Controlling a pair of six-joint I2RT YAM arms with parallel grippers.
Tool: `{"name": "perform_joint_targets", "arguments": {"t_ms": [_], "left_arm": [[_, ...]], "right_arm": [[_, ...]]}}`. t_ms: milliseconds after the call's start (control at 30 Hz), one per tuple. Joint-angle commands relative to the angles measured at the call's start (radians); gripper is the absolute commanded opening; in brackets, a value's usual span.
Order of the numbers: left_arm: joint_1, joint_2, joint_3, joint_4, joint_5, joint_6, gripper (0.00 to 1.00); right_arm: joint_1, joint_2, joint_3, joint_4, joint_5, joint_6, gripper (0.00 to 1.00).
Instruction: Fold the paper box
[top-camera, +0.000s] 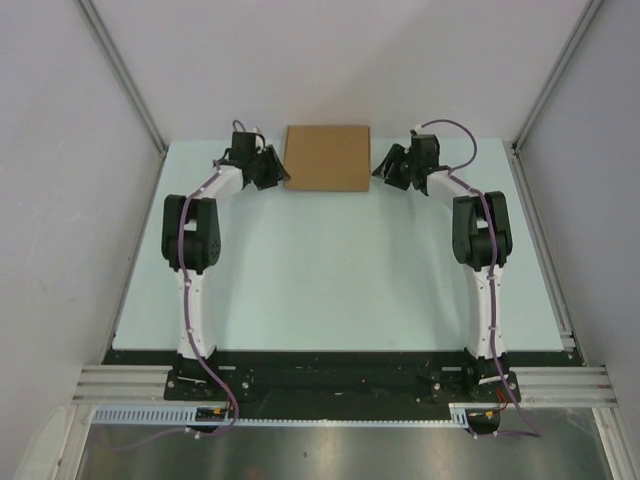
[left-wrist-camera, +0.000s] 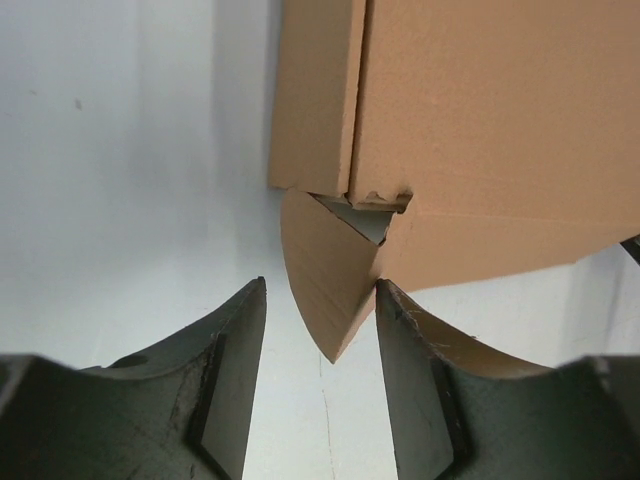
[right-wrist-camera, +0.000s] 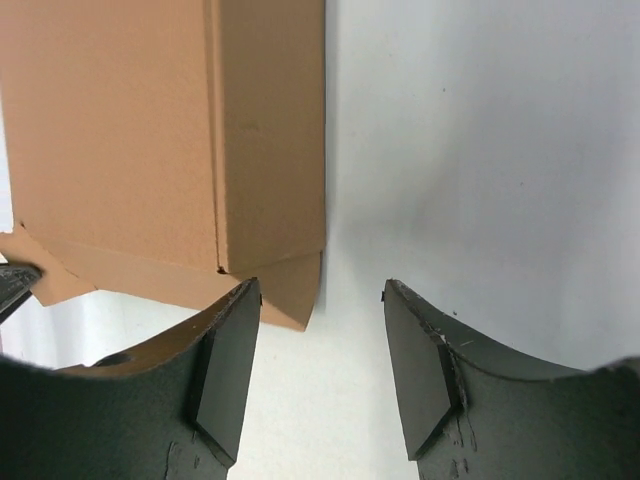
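The paper box (top-camera: 327, 157) is a brown cardboard carton, folded shut and lying flat at the far middle of the pale table (top-camera: 330, 270). My left gripper (top-camera: 275, 172) is at its left near corner, jaws open. In the left wrist view a pointed flap (left-wrist-camera: 335, 275) of the paper box (left-wrist-camera: 480, 130) sticks out between the open fingertips, close to the right one, ungripped. My right gripper (top-camera: 385, 168) is at the box's right near corner, open. The right wrist view shows the box corner (right-wrist-camera: 270, 150) just beyond the left fingertip (right-wrist-camera: 235, 330), and bare table fills the gap of the gripper (right-wrist-camera: 322, 290).
White walls with aluminium rails (top-camera: 125, 75) enclose the table on three sides. The arm bases sit on a black bar (top-camera: 340, 375) at the near edge.
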Motion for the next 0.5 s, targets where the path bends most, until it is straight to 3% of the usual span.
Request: {"name": "perform_joint_targets", "arguments": {"t_ms": [0, 200, 367, 400, 467], "left_arm": [[0.027, -0.099, -0.014, 0.045, -0.025, 0.006, 0.54], [0.027, -0.145, -0.084, 0.116, -0.018, 0.003, 0.56], [0.027, -0.241, -0.277, 0.324, -0.055, -0.014, 0.64], [0.027, -0.258, -0.345, 0.355, -0.073, -0.029, 0.99], [0.027, -0.287, -0.391, 0.433, -0.089, -0.031, 1.00]], "right_arm": [[-0.003, -0.092, 0.010, 0.022, 0.001, 0.002, 0.59], [0.003, -0.095, 0.004, 0.036, -0.024, 0.007, 0.59], [0.023, -0.121, -0.019, 0.045, -0.007, -0.013, 0.59], [0.028, -0.135, -0.030, 0.045, 0.008, -0.017, 0.59], [0.040, -0.151, -0.047, 0.088, 0.027, -0.042, 0.59]]}}
